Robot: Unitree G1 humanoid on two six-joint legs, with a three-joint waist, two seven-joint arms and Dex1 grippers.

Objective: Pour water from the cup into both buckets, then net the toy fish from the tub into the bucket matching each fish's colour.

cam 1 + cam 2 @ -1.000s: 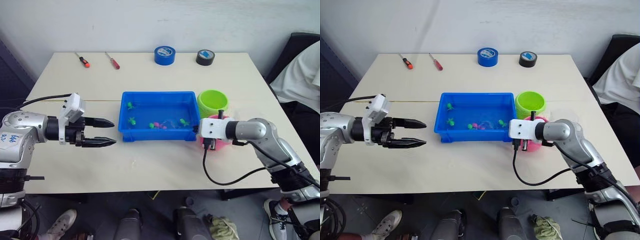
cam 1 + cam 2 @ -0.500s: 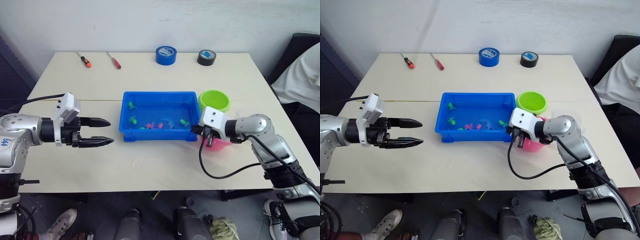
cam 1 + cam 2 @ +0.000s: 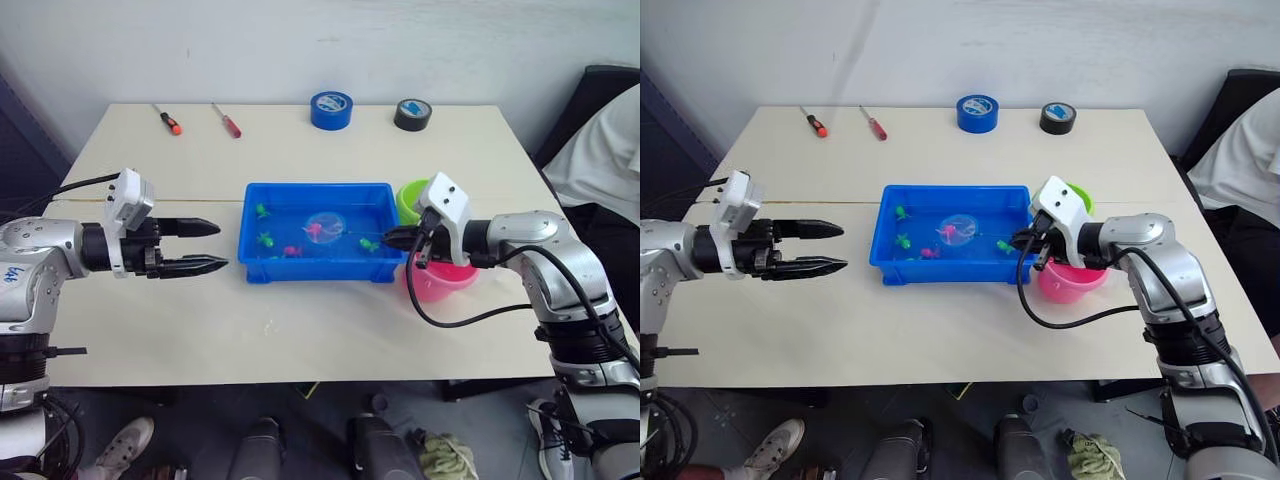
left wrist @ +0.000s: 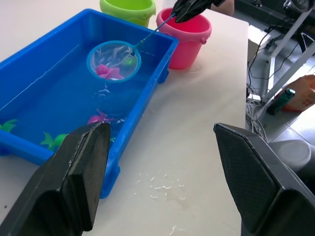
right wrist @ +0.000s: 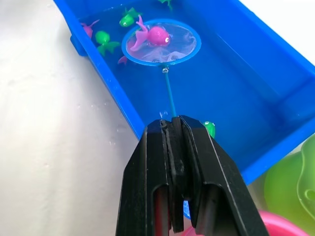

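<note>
Right claw (image 5: pixel 174 129): clamped on the net (image 5: pixel 161 42) handle; hoop ahead of it over the tub (image 3: pixel 270 262), one pink fish (image 5: pixel 156 35) inside.
Left claw (image 3: pixel 205 246): fingers spread wide, empty, above the counter (image 3: pixel 300 330), tub ahead.
Buckets: two, pink (image 3: pixel 440 283) under the right claw, green (image 3: pixel 410 195) just beyond.
Fish in tub: several green and pink; exact count unclear.
Writing: none readable.
</note>
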